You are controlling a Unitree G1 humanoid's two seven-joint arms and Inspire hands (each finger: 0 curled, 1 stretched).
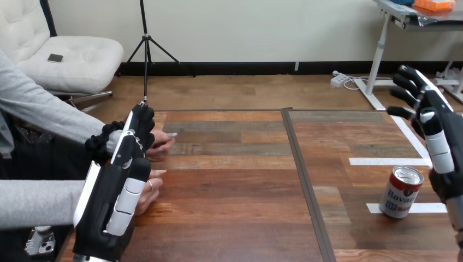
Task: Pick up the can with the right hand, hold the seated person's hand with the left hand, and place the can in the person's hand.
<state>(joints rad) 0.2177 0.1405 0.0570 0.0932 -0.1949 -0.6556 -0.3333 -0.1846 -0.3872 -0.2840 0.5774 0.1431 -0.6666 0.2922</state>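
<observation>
- Table [235,185]: wooden and planked, it is taking up the lower part of the head view. A dark seam is running from its far edge to its near edge, splitting it into a left panel and a right panel.
- Left hand [112,191]: it is coming up from the bottom left corner over the table's left edge, with its white-shelled back facing the camera. It is lying in front of both of the person's hands and overlapping them. Whether it is grasping either one cannot be told from this side.
- Right hand [443,123]: it is hanging raised at the view's right edge, over the right panel. It is released, with fingers spread and nearly straight and nothing in them. It is sitting above the can and a little to its right, apart from it.
- Person's upper hand [162,143]: it is reaching in from the left on a grey sleeve. Its fingertips are showing past the left hand, over the left panel.
- Person's lower hand [148,191]: it is resting at the table's left edge, on a second grey sleeve. It is partly hidden behind the left hand.
- Can [401,192]: it is standing upright on the right panel, near the front right corner, with its silver top and pull tab showing. Nothing is touching it.
- Far tape strip [389,161]: white, it is lying flat on the right panel just beyond the can.
- Near tape strip [428,208]: white, it is lying flat under the can's base and running out to its right.
</observation>
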